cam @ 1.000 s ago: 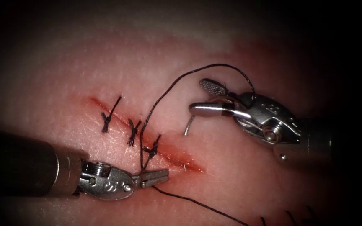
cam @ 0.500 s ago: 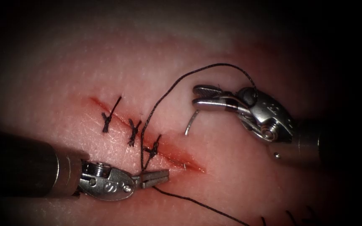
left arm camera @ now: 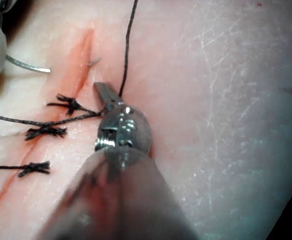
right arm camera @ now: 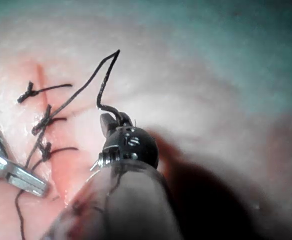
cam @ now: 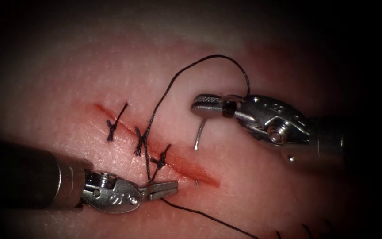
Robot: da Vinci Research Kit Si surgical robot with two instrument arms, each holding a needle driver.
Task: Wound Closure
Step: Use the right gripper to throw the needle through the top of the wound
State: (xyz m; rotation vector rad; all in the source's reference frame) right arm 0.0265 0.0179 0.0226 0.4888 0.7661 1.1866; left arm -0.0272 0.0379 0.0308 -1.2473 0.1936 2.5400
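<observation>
Right of the cut (cam: 155,150) on the tissue (cam: 89,75): right tool (cam: 200,106), needle (cam: 200,132) hanging under it. At the cut's near end: left tool (cam: 166,189), thread (cam: 186,71) arching between both. Three knots (cam: 140,140) across the cut.

Your way across the red cut (cam: 155,148) is barred by the dark thread (cam: 164,95) arching from the left steel needle driver (cam: 162,189) to the right one (cam: 208,105), whose curved silver needle (cam: 199,134) hangs beneath. Bare pale tissue (cam: 67,75) lies left of the three black knots (cam: 139,140).

glossy metal hand (cam: 162,189), matt thread (cam: 164,95), moist tissue (cam: 89,71)
</observation>
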